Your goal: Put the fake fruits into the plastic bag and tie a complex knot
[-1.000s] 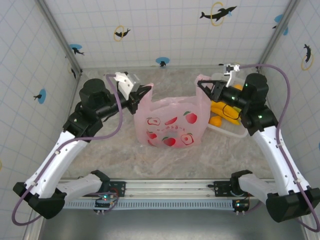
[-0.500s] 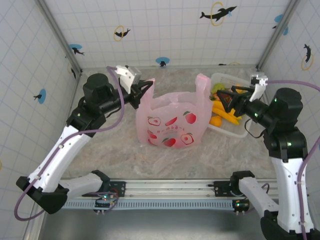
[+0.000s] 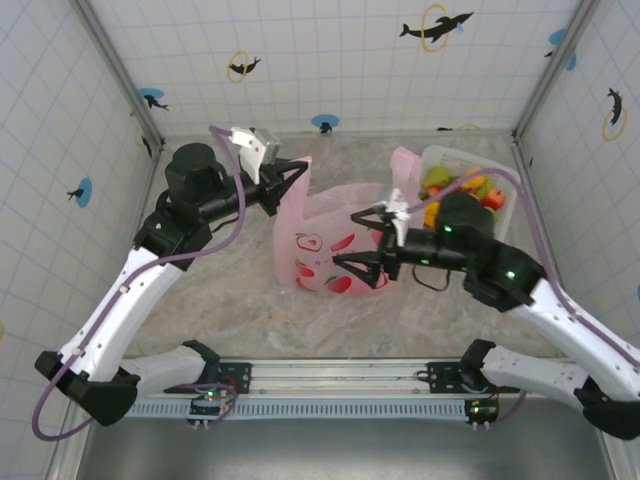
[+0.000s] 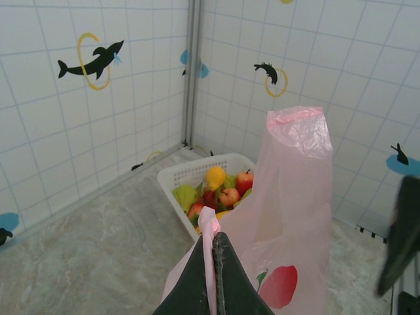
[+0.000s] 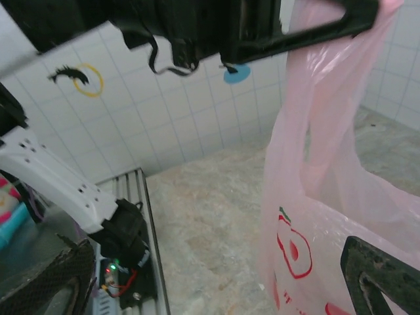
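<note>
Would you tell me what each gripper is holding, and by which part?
The left gripper pinches the plastic bag by one handle loop; the right gripper holds nothing.

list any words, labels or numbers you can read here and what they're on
No readable text.
The bag has a fruit print; any lettering in it is too blurred to read.
The wall stickers are dolphins and rings, no words.

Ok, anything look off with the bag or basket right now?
Nothing spilled or torn. The bag does hang lopsided: the left gripper pinches one handle up, while the other handle stands free near the open right gripper. The fruits sit in the basket.
</note>
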`<state>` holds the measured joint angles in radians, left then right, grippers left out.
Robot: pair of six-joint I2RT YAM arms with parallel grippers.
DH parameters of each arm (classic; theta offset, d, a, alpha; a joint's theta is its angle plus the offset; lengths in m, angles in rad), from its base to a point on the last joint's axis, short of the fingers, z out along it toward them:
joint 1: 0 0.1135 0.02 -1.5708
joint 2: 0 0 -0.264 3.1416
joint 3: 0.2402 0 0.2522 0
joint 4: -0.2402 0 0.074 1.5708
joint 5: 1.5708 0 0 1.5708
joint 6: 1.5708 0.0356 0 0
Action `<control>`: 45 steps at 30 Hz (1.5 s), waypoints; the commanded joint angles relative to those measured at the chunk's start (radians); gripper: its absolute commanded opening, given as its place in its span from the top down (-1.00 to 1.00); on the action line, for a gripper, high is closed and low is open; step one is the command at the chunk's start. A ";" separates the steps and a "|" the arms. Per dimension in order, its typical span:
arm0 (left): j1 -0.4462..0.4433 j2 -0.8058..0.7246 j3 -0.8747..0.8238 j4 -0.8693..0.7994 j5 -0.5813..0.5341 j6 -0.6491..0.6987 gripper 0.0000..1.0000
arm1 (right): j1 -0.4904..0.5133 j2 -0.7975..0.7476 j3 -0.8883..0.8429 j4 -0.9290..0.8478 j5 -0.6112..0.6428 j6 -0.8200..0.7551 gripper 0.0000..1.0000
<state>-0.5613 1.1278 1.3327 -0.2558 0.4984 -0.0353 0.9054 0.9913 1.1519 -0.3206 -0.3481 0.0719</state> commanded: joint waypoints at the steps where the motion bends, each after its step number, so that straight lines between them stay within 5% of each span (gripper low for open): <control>1: 0.008 -0.022 0.024 0.067 0.067 -0.026 1.00 | -0.003 0.091 0.069 0.124 0.054 -0.127 -0.98; 16: 0.010 -0.029 0.011 0.106 0.135 -0.027 1.00 | -0.084 0.357 0.164 0.443 -0.175 -0.038 -0.96; 23: 0.012 -0.019 -0.001 0.135 0.150 -0.038 1.00 | -0.080 0.392 0.153 0.504 -0.188 0.019 -0.31; 27: 0.017 -0.013 -0.012 0.141 0.139 -0.042 1.00 | -0.079 0.396 0.151 0.508 -0.187 0.045 0.38; 29: 0.029 -0.019 -0.022 0.144 0.128 -0.047 0.80 | -0.082 0.390 0.143 0.494 -0.169 0.048 0.77; 31: 0.056 -0.031 -0.034 0.152 0.135 -0.057 0.39 | -0.087 0.383 0.134 0.468 -0.142 0.052 0.90; 39: 0.263 -0.159 -0.202 0.224 0.232 -0.112 -0.44 | -0.102 0.346 0.100 0.441 -0.074 0.084 0.97; 45: 0.285 -0.264 -0.484 0.466 0.313 -0.112 -0.71 | -0.109 0.332 0.088 0.460 -0.081 0.104 0.97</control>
<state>-0.2806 0.8890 0.9546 0.0364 0.7216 -0.1356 0.8028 1.3636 1.2541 0.1066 -0.4377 0.1532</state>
